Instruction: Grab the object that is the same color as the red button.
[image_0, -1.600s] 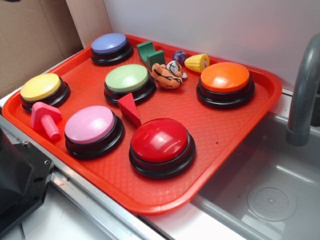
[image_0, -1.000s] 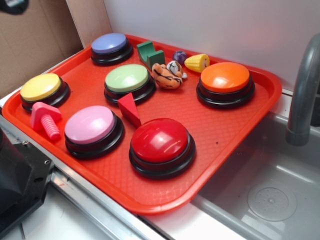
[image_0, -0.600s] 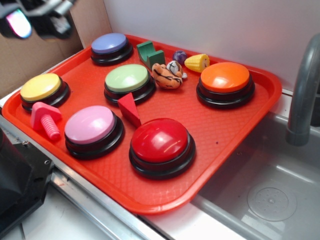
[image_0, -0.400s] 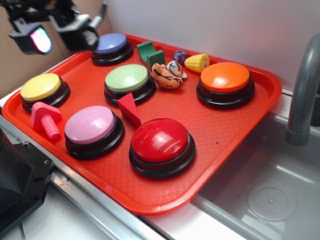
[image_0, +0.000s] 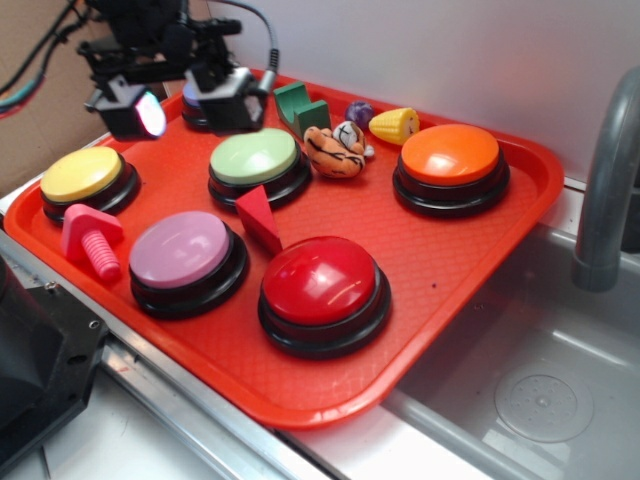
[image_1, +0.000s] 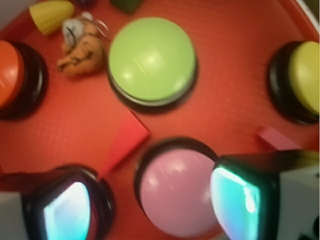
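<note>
On the red tray (image_0: 440, 255), the red block (image_0: 260, 218) is being lined up w/ the gripper (image_0: 178, 100), fingers apart, & a drop down is needed next.

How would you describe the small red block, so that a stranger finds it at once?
On the red tray, find the green button, pink button and red button. The red wedge block lies between them, the only flat-sided triangular piece.

Six buttons (image_0: 323, 281), six small toys (image_0: 260, 217)
</note>
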